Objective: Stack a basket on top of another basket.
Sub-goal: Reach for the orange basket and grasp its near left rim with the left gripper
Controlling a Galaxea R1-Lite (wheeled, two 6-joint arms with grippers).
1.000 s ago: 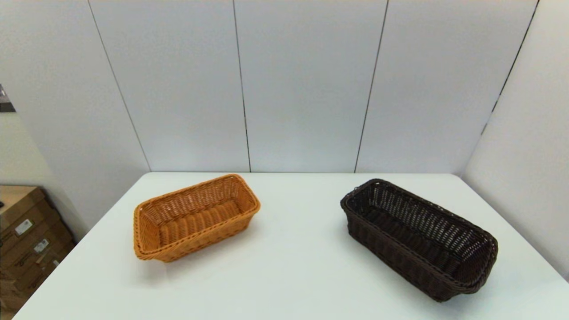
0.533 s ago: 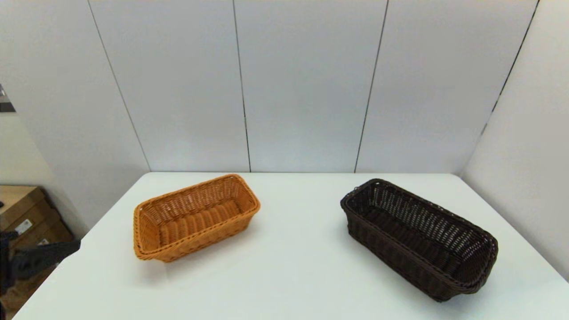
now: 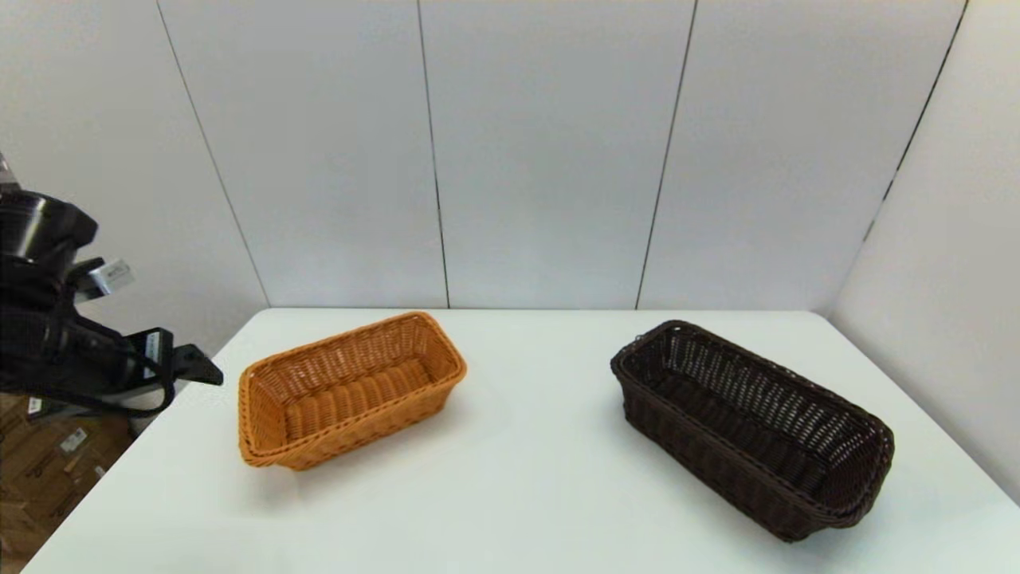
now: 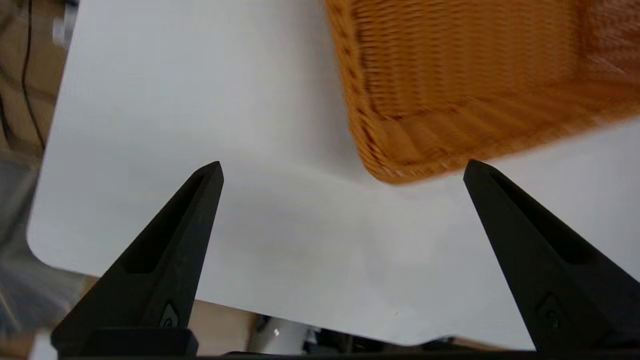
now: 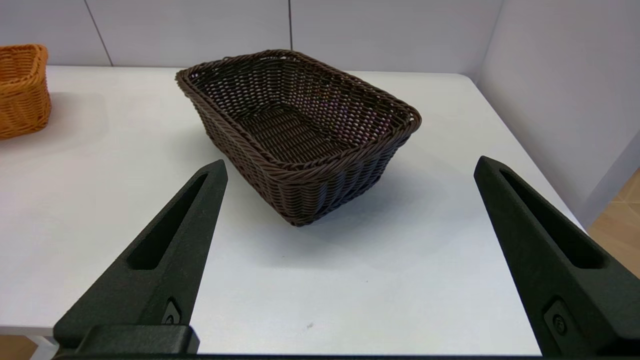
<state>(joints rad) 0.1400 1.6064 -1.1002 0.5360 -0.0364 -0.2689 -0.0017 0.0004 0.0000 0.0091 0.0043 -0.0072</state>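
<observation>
On the white table (image 3: 526,478), dark brown basket (image 3: 753,426) sits right, orange-tan basket (image 3: 351,388) left, well apart, both upright. Left gripper (image 4: 342,170) hovers above the table's left edge, just beside the orange-tan basket's end; fingers spread wide, holding nothing. Right gripper (image 5: 350,167) held well above table height at the table's near edge, facing the dark basket, fingers wide, empty.

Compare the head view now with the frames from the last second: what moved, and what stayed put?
The left arm has risen into view at the table's left edge; its left gripper, fingers wide open, now hangs over the table beside the orange-tan basket, holding nothing. Both that basket and the dark brown basket sit where they were, apart and unstacked. The right gripper is outside the head view, open, facing the dark basket.
</observation>
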